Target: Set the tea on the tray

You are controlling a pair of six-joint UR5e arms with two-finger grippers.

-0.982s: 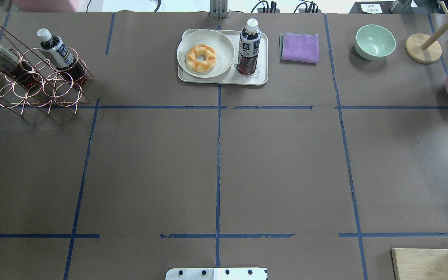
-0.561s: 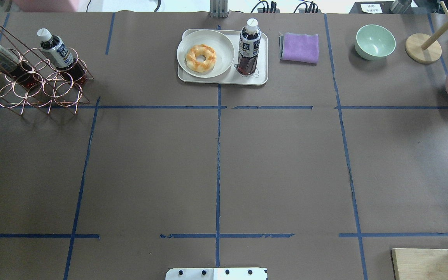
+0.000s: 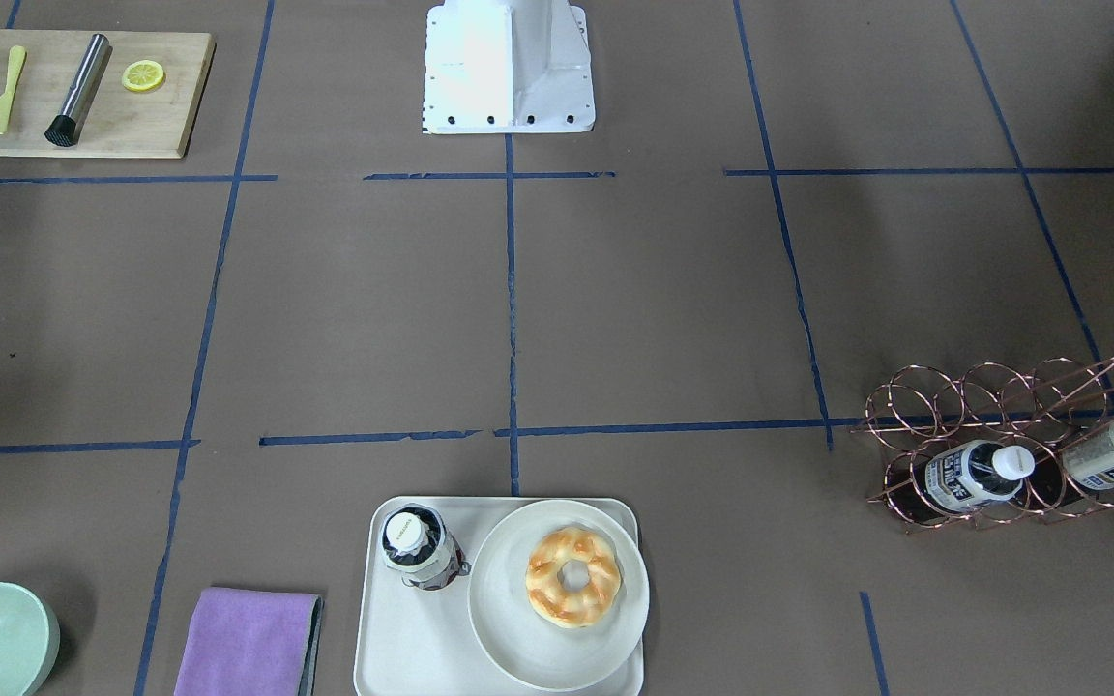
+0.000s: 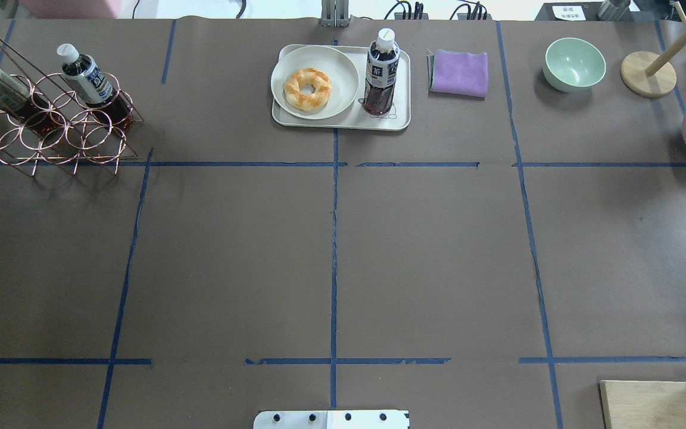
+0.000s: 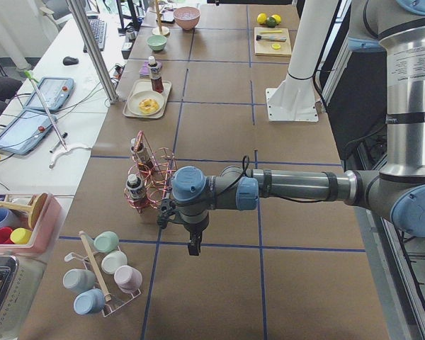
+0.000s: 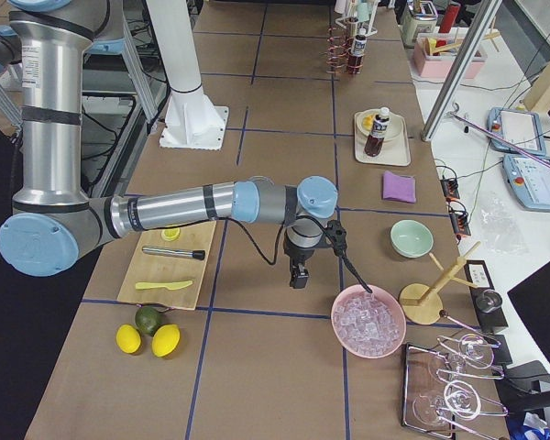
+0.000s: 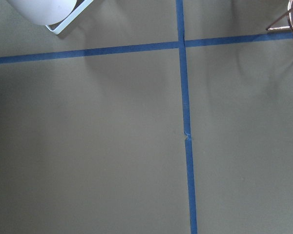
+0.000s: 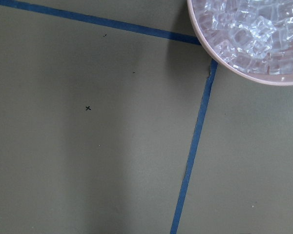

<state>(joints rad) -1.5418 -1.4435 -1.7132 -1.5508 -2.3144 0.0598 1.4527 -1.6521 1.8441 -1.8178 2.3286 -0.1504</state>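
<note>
tea [image 4: 382, 71] upright on tray [image 4: 349, 121], beside plate [image 4: 342, 67] w/ donut [image 4: 293, 89].

The left arm [image 5: 297, 185] is made of brushed silver tubes joined by dark grey housings, each closed with a round pale-blue cap [image 5: 188, 185]. A thin black cable [image 5: 245, 163] loops loosely off its forearm near the wrist. The left gripper [image 5: 193, 248] is small, black and boxy. The right arm [image 6: 179, 206] is the same make, with silver tubes, grey joints and pale-blue caps. A black lead [image 6: 257, 249] sags under its forearm, and the right gripper [image 6: 298, 278] is black too. The pedestal [image 5: 301, 57] is a glossy white column on a square white foot plate [image 3: 509, 68] with dark bolt holes along its edge.
</note>
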